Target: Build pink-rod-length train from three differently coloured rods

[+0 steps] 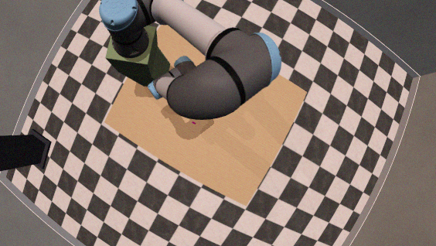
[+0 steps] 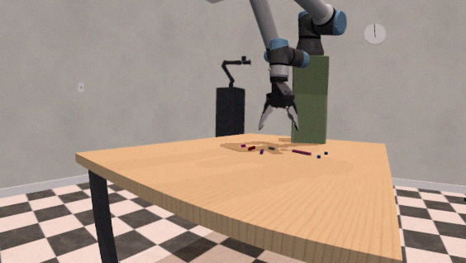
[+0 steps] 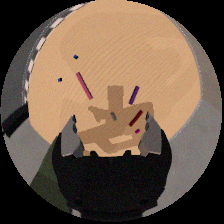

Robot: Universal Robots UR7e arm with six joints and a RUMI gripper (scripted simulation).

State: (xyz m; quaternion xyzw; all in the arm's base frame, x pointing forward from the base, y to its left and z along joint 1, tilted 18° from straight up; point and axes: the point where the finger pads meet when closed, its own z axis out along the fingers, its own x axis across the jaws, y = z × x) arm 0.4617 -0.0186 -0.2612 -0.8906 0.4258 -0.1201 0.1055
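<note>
My gripper (image 2: pixel 279 129) (image 3: pixel 110 114) is open and empty, high above the table; the arm hides it in the top view. The pink rod (image 2: pixel 301 152) (image 3: pixel 84 86) lies flat, apart from the others. A grey rod (image 2: pixel 271 148) (image 3: pixel 113 116) lies below the space between the jaws. A red rod (image 2: pixel 251 148) (image 3: pixel 135 118) lies near a small magenta rod (image 1: pixel 193 123) (image 2: pixel 243 145) (image 3: pixel 137 131), with a gap. A purple rod (image 2: pixel 261 151) (image 3: pixel 134 95) lies beyond the red one in the wrist view. Two blue rods (image 2: pixel 318 156) (image 3: pixel 75 57) lie apart beyond the pink rod. No rods touch.
The wooden table (image 1: pixel 240 182) (image 2: pixel 231 186) carries the rods. The green pedestal (image 1: pixel 135 66) (image 2: pixel 310 99) of the arm stands at the table's far side. A black stand (image 2: pixel 230 112) with a small arm is beyond the table. The arm covers most rods in the top view.
</note>
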